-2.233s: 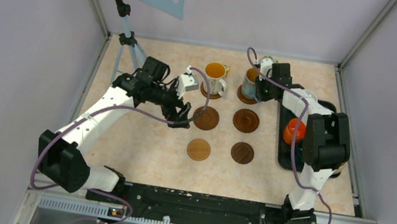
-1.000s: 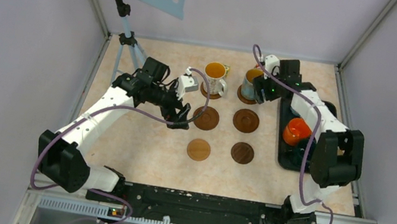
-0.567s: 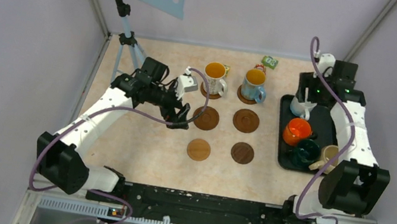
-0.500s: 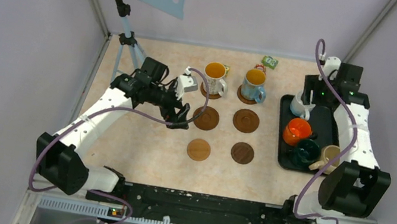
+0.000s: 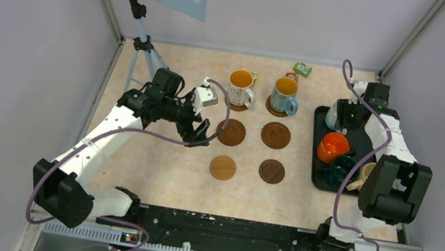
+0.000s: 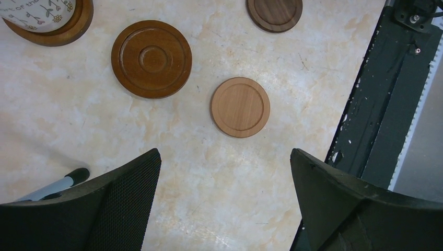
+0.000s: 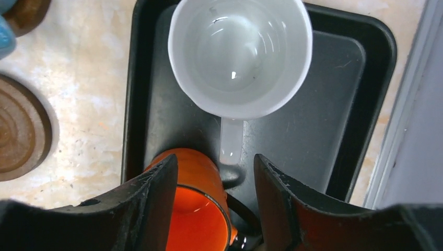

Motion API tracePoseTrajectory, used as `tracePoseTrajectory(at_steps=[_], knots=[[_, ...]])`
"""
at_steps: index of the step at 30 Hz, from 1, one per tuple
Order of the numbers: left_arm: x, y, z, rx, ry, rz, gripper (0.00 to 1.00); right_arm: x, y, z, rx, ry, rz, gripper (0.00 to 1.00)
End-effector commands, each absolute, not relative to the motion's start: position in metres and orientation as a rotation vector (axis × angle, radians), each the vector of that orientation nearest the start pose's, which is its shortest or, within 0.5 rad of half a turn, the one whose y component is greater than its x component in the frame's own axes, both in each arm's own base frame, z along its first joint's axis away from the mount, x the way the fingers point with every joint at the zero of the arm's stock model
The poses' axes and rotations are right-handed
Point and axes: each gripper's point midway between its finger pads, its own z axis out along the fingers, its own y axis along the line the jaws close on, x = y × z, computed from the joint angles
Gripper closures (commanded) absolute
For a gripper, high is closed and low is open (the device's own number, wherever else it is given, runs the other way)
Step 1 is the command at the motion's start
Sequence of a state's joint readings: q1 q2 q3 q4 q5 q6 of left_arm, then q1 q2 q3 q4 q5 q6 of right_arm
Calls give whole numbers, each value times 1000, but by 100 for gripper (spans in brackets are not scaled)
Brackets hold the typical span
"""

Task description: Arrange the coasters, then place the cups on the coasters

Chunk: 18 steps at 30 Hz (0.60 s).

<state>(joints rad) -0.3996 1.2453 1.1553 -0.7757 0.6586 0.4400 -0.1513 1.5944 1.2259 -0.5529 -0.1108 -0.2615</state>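
Presently, left hand (image 6: pixel 224 154) wide open over bare desk (image 6: pixel 219 201) by coasters (image 6: pixel 240 107), right hand (image 7: pixel 215 159) open astride white cup (image 7: pixel 240 52) handle, tray (image 7: pixel 334 104) at right edge.

A beige marbled tabletop (image 5: pixel 159 169) carries six brown wooden coasters (image 5: pixel 231 132) in two columns, a black tray (image 5: pixel 313 173) at right, a green packet (image 5: pixel 302 69) and a tripod (image 5: pixel 143 45) at the far edge.

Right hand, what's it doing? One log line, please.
right hand: open, astride white mug handle | left hand: open, empty | white mug: upright on tray
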Motion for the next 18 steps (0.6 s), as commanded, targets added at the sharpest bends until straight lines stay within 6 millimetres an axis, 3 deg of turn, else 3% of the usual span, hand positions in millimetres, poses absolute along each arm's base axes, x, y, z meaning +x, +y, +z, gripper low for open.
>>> tracePoseTrajectory(at_steps=[1, 14, 18], knots=[[246, -202, 218, 1189, 1943, -741, 1, 408, -60, 115, -184, 2433, -96, 46], [246, -203, 216, 1181, 1950, -746, 1, 422, -60, 72, -160, 2466, -71, 52], [246, -203, 215, 1181, 1953, -743, 1, 424, -60, 65, -167, 2460, -71, 60]])
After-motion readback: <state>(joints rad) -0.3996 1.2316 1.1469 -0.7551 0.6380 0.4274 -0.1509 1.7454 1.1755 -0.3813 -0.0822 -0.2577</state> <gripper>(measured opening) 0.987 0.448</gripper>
